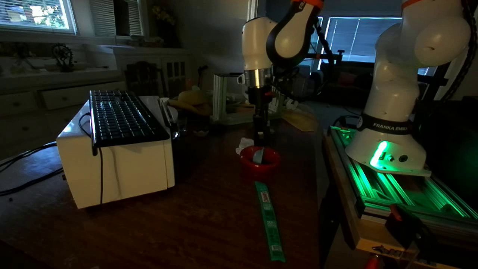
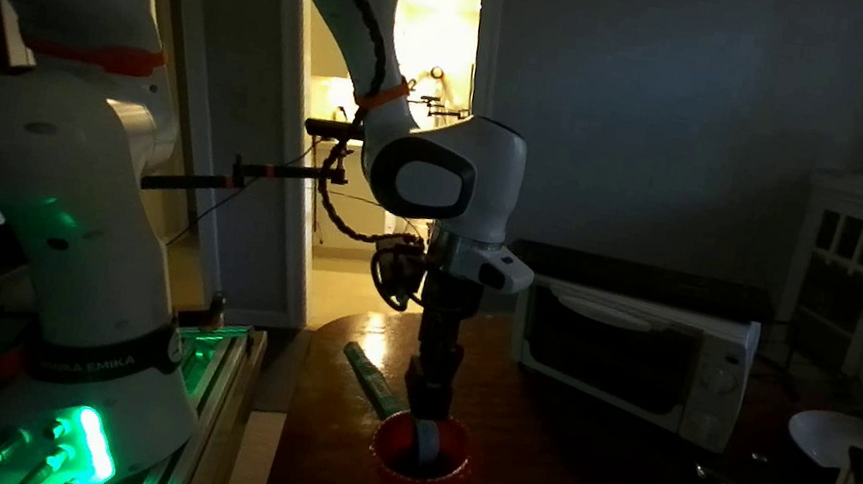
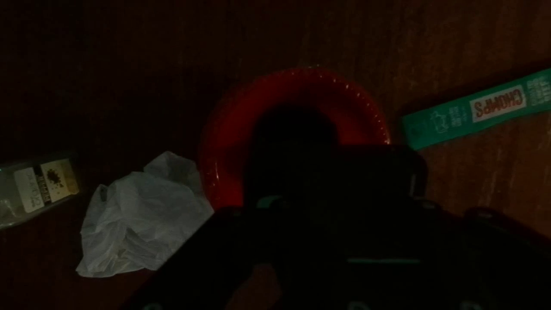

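Note:
My gripper [image 1: 261,141] points straight down over a red bowl [image 1: 269,168] with a beaded rim. It is shut on a pale blue-grey, rounded, band-like object [image 2: 426,442], whose lower part hangs inside the bowl; its exact kind is hard to tell. In an exterior view the fingertips of the gripper [image 2: 428,408] meet the object's top edge. The wrist view is very dark: a black round shape [image 3: 295,127] covers part of the bowl [image 3: 232,116], and the fingers merge into shadow. Whether the object touches the bowl's bottom cannot be seen.
A crumpled white bag [image 3: 142,219] lies against the bowl. On its opposite side is a green CHOMPS stick [image 3: 473,110]. A clear labelled packet [image 3: 41,189] lies farther off. A white toaster oven [image 1: 123,172] carries a black keyboard [image 1: 123,119]. Tabletop edge [image 1: 318,209] faces the robot base.

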Motion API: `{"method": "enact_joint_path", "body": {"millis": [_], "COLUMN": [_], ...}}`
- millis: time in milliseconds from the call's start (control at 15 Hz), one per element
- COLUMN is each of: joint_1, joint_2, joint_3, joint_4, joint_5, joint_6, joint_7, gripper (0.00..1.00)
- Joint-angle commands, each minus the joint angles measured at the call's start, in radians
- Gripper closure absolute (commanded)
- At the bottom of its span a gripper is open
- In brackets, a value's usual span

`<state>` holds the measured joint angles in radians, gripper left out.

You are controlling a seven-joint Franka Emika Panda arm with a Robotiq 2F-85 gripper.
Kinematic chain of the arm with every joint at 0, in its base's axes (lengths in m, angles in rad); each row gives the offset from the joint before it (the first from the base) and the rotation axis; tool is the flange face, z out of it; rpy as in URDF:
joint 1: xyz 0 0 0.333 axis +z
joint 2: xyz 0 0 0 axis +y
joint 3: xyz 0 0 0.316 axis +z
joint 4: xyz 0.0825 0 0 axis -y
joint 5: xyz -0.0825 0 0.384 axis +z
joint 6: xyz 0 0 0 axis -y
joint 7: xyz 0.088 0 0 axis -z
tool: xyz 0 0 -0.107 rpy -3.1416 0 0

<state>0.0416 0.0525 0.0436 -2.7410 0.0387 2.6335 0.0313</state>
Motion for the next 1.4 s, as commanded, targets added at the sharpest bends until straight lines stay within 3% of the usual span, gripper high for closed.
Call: {"method": "enact_joint_path", "body": {"millis": [0, 200, 400, 667, 800, 1000, 1333], "joint_1": [0.0, -0.001, -0.003, -0.004, -0.003, -0.002, 0.001], "joint_2": [-0.008, 0.003, 0.007, -0.013, -0.021, -0.017, -0.015], "joint_3": [0.009, -0.001, -0.033, -0.065, -0.057, -0.024, 0.013], "joint_4": [-0.01, -0.007, -0.007, 0.0, -0.004, -0.003, -0.007], "joint_5": [0.067, 0.027, -0.121, -0.292, -0.272, -0.118, 0.071], "joint_6": [0.056, 0.105, 0.114, 0.04, 0.001, -0.042, -0.015], "joint_7": [-0.02, 0.015, 0.104, 0.202, 0.175, 0.059, -0.048], "gripper": [0.78, 0.78, 0.78, 0.78, 0.78, 0.78, 0.78]}}
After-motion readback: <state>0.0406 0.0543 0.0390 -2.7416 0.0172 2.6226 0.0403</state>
